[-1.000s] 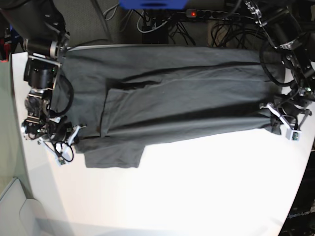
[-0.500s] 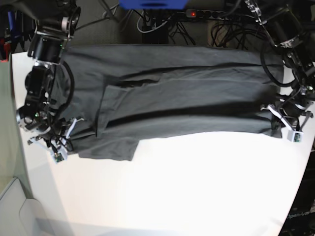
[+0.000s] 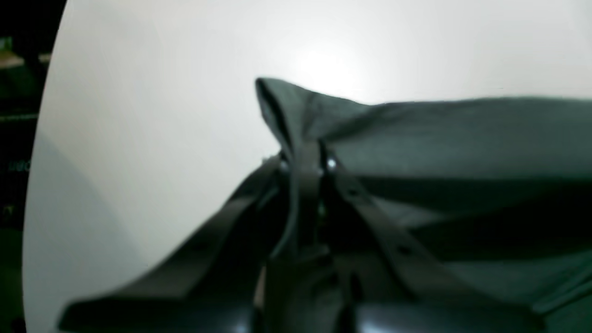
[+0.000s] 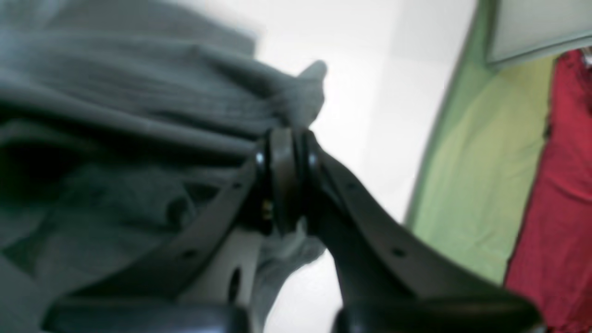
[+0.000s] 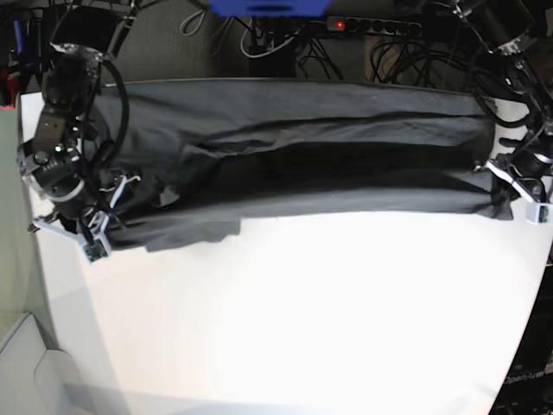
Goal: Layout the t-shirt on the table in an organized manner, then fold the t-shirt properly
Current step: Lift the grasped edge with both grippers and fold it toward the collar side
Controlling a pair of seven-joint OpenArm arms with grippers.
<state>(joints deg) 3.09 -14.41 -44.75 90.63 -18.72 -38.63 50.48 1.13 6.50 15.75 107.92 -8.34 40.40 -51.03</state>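
The dark grey t-shirt (image 5: 302, 173) is stretched sideways across the far part of the white table (image 5: 302, 328), with long folds along it and a sleeve flap hanging at the front left. My left gripper (image 5: 505, 194) is shut on the shirt's right front corner. In the left wrist view the gripper (image 3: 305, 157) pinches a raised fold of the shirt (image 3: 462, 134) above the table (image 3: 162, 115). My right gripper (image 5: 108, 212) is shut on the left front corner. In the right wrist view the gripper (image 4: 286, 152) pinches bunched shirt cloth (image 4: 115, 92).
A power strip (image 5: 371, 24) with a red light, cables and a blue object (image 5: 268, 7) lie behind the table's far edge. A pale box (image 5: 26, 363) sits at the bottom left. A green surface (image 4: 485, 162) and something red (image 4: 564, 185) lie beyond the table's left edge.
Both grippers have risen, holding the shirt's front corners. The shirt's front edge has drawn back and pulled tauter. The sleeve flap has grown smaller.
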